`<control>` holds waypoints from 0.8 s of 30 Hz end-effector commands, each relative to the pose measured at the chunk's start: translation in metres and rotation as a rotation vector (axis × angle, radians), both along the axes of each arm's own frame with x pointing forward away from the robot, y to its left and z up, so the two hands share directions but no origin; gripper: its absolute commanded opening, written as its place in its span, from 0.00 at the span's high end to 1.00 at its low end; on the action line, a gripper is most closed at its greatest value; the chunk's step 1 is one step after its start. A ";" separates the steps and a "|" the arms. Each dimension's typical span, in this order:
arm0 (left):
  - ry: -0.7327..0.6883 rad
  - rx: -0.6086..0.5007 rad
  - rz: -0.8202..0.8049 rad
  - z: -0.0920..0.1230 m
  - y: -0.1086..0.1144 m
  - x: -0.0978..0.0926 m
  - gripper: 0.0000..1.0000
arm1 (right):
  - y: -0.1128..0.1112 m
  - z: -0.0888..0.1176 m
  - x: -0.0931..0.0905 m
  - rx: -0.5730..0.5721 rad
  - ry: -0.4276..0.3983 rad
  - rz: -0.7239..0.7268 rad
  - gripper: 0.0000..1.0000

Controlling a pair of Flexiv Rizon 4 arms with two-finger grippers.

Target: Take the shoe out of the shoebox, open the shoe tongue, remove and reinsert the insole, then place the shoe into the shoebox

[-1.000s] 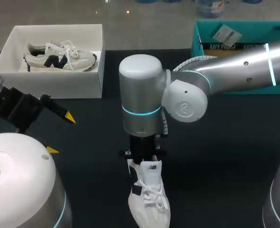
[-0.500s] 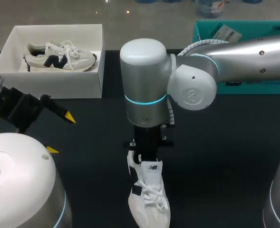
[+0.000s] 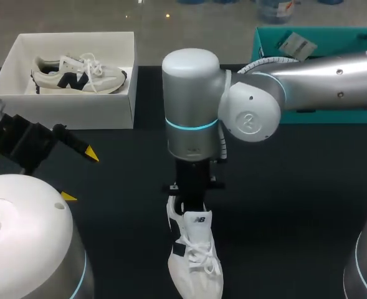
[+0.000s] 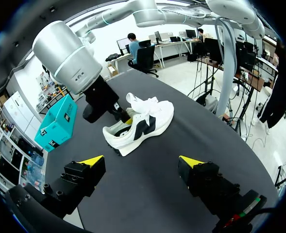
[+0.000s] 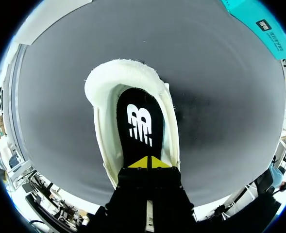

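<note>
A white shoe [image 3: 195, 255] lies on the black table near its front edge, toe towards me. My right gripper [image 3: 192, 204] points straight down into its opening, just behind the tongue [image 3: 200, 219]. In the right wrist view the two yellow tips [image 5: 146, 162] are pressed together over the black insole [image 5: 140, 124]; nothing shows between them. My left gripper [image 3: 80, 175] stands open and empty well to the shoe's left. From the left wrist view, the shoe [image 4: 147, 121] lies ahead of the open left gripper [image 4: 142, 161]. The white shoebox [image 3: 21, 47] at the back left holds a second shoe [image 3: 77, 73].
A teal box [image 3: 314, 43] sits at the back right, also seen as the teal box [image 4: 58, 124] beyond the right arm. My right arm's thick wrist housing [image 3: 192, 106] hangs over the table's middle. Bare black tabletop [image 3: 295, 205] lies to the right of the shoe.
My right arm's wrist has shifted a little to the right and its gripper has risen slightly at the shoe's opening. The shoe and my left arm have stayed put.
</note>
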State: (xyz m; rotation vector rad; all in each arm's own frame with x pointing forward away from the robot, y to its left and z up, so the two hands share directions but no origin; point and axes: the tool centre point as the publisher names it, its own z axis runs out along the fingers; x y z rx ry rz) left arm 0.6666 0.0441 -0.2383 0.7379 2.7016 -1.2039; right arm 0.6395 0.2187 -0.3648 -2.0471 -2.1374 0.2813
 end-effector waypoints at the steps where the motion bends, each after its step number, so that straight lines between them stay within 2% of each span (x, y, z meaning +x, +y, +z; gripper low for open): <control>1: 0.002 0.003 -0.002 0.000 0.000 0.001 0.00 | 0.011 -0.003 0.004 -0.032 0.030 0.022 1.00; 4: 0.002 0.003 -0.002 0.000 0.000 0.001 0.00 | 0.011 -0.005 0.004 -0.030 0.039 0.021 0.97; 5: 0.002 0.003 -0.002 0.000 0.000 0.001 0.00 | 0.011 -0.005 0.003 -0.027 0.042 0.019 0.87; 6: 0.002 0.003 -0.002 0.000 0.000 0.001 0.00 | 0.011 -0.005 0.003 -0.026 0.043 0.019 0.83; 8: 0.002 0.003 -0.002 0.000 0.000 0.001 0.00 | 0.011 -0.005 0.003 -0.026 0.046 0.022 0.67; 11: 0.002 0.003 -0.002 0.000 0.000 0.001 0.00 | 0.011 -0.005 0.004 -0.028 0.053 0.026 0.54; 20: 0.002 0.003 -0.002 0.000 0.000 0.001 0.00 | 0.010 -0.007 0.004 -0.024 0.057 0.026 0.50; 24: 0.002 0.003 -0.002 0.000 0.000 0.001 0.00 | 0.013 -0.009 0.005 -0.021 0.059 0.031 0.42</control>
